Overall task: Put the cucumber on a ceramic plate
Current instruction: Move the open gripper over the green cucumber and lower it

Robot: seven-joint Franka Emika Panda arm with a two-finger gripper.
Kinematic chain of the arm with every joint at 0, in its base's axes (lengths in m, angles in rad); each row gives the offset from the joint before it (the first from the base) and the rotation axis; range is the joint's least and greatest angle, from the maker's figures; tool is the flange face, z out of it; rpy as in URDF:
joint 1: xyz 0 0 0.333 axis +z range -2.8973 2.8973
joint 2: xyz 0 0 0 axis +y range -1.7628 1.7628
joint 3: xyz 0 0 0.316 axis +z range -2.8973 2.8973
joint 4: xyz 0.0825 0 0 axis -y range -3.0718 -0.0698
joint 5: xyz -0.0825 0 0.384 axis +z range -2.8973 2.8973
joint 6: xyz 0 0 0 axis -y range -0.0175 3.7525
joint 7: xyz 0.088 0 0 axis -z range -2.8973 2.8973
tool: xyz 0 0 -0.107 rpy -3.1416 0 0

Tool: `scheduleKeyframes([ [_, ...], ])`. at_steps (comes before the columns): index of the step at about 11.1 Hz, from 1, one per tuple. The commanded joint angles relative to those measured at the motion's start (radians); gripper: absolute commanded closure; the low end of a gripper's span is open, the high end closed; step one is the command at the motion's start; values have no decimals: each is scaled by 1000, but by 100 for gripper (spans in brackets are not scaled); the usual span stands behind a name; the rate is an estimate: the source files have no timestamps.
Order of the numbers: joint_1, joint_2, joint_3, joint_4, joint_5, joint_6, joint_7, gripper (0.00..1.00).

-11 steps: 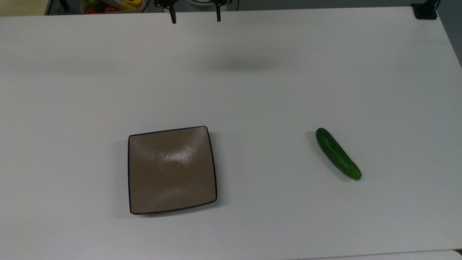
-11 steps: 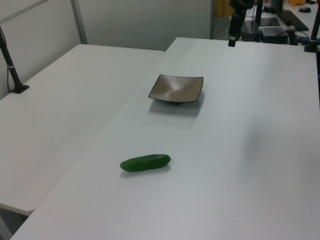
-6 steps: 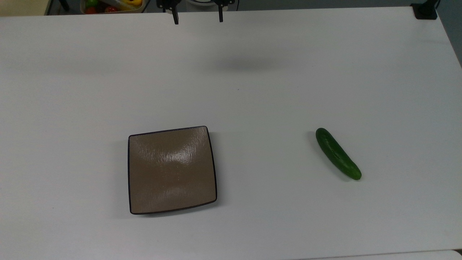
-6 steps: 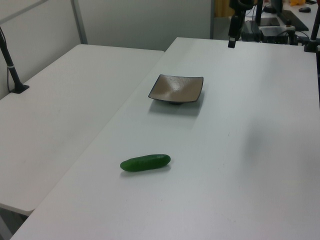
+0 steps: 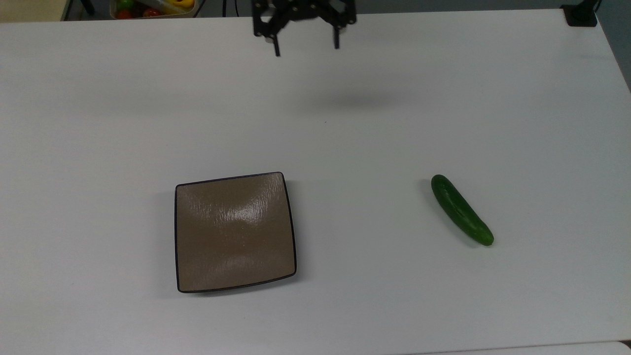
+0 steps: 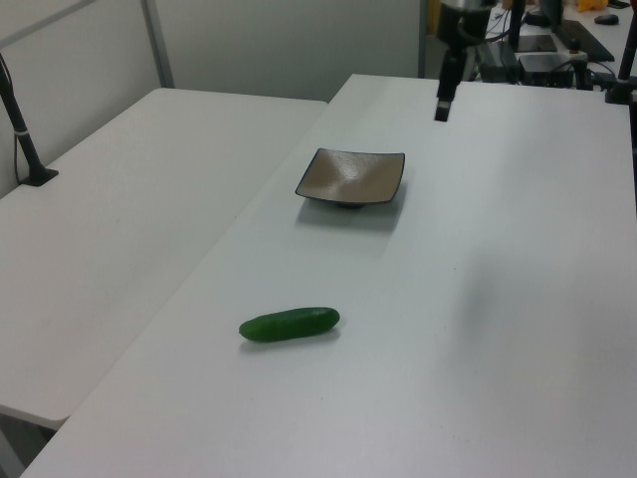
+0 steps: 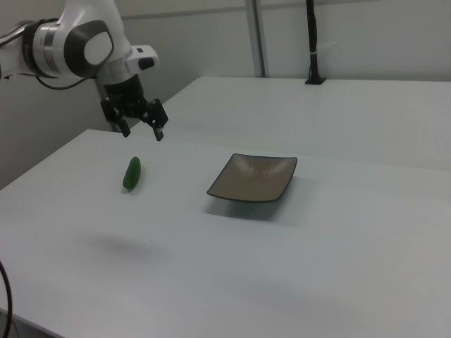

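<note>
Top view shows our gripper (image 5: 306, 48) has slid out over the white table (image 5: 345, 305), fingers spread and empty, so we're only approaching; the cucumber (image 5: 461, 209) sits well right of the ceramic plate (image 5: 234, 231).

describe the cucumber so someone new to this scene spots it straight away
Start at the big white table and find the square brown ceramic plate. Far off toward the top view's right lies the cucumber, bare on the tabletop: small, dark green, slightly curved, the only green thing there.
</note>
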Motion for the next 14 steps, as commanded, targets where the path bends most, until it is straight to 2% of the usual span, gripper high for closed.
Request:
scheduleKeyframes([
  [1,82,113,1,95,15,105,59,0],
  [5,159,236,2,210,-1,219,112,0],
  [7,197,285,14,220,-13,301,114,0],
  [10,239,389,15,298,-48,354,169,0],
  [13,277,471,14,310,-65,460,191,0],
  [14,286,506,15,312,-97,495,214,0],
])
